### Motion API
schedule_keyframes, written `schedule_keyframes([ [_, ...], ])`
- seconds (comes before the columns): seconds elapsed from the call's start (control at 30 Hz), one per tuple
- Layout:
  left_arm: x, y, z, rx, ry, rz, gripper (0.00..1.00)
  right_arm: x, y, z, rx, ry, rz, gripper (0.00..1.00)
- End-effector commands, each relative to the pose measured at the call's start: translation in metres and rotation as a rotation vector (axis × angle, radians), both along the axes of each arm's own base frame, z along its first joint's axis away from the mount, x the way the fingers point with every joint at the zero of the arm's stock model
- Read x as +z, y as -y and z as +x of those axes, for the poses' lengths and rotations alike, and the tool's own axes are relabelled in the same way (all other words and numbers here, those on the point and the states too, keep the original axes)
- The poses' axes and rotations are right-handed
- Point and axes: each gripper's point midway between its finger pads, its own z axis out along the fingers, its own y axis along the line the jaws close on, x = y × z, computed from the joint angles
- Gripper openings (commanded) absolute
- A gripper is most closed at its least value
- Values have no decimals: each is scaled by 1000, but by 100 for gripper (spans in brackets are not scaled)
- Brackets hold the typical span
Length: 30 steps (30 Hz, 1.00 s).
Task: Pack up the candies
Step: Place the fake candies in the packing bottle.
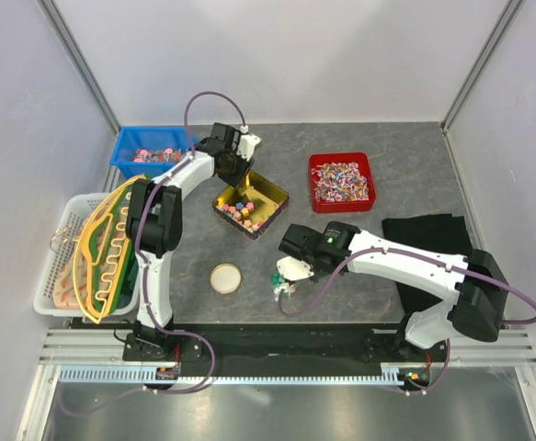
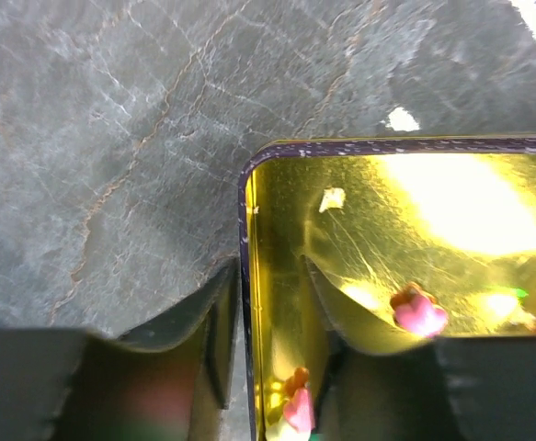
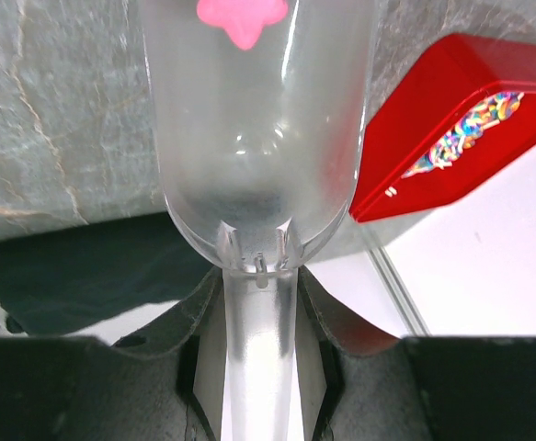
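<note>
One gold tin (image 1: 272,189) holds the candies (image 1: 245,214), bunched toward its near corner and too small for me to count. One pink candy (image 3: 242,14), cut off by the frame, sits in my one clear scoop (image 3: 258,138). The right gripper (image 3: 258,280) clamps the scoop's handle, and the left gripper (image 2: 268,271) straddles the tin's rim, fingers parted.

We see the candies (image 1: 245,213) as small, chunky, unwrapped pieces in pink, yellow, orange and blue. They lie loosely heaped in the near half of the gold tin (image 1: 269,191). Up close, a pink candy (image 2: 419,312) rests on the tin's floor, and an orange-and-pink pair (image 2: 297,409) lies against its wall. One pink star-shaped candy (image 3: 242,16) lies outside the tin, in a clear scoop (image 3: 258,165).
</note>
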Motion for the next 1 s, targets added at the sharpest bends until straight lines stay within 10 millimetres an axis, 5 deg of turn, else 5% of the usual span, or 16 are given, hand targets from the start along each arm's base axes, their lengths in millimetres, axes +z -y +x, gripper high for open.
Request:
schedule_keyframes([
  [0.0,64,7,0,-14,94,-74,46,3,10,9,10,75,-81,0],
  [0.37,108,2,-15,-24,140,-127,56,15,3,16,42,143,-113,0],
  [0.83,123,-24,-30,15,147,-153,57,18,-2,12,64,149,-95,0],
  [0.97,122,-28,-37,23,139,-174,57,28,-22,15,51,142,31,0],
])
